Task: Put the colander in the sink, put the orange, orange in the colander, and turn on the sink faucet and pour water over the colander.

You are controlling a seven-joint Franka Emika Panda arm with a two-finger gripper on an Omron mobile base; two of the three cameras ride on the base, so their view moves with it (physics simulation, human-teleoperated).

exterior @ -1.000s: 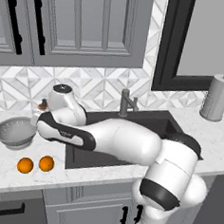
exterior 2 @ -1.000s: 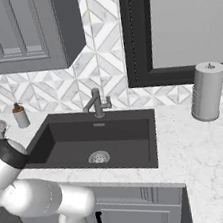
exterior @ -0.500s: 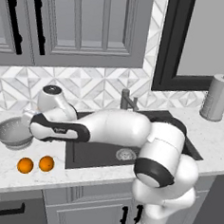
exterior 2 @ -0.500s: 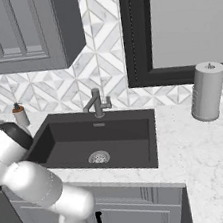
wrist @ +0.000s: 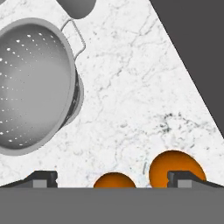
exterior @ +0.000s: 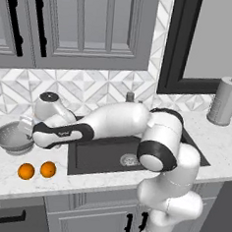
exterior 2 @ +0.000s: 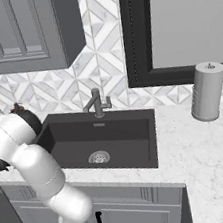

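The silvery colander (exterior: pixel 8 138) stands on the marble counter left of the sink (exterior: pixel 99 158). Two oranges (exterior: pixel 26 170) (exterior: pixel 48 169) lie in front of it near the counter edge. My gripper (exterior: pixel 27 127) hovers open just right of the colander, above the counter, holding nothing. In the hand view the colander (wrist: pixel 35 83) is at the upper left, and the oranges (wrist: pixel 114 180) (wrist: pixel 175 167) sit low between the spread fingertips (wrist: pixel 43 178). The sink faucet (exterior 2: pixel 97 103) stands behind the basin (exterior 2: pixel 62 138); no water runs.
A paper towel roll (exterior: pixel 225 101) stands on the counter right of the sink. A soap dispenser (exterior 2: pixel 17 107) peeks out behind my arm at the sink's left. Cabinets hang above the counter. A round drain (exterior 2: pixel 99 157) sits in the sink floor.
My arm has shifted its pose, keeping the hand beside the colander. The jaws stayed open; colander and oranges have not moved.
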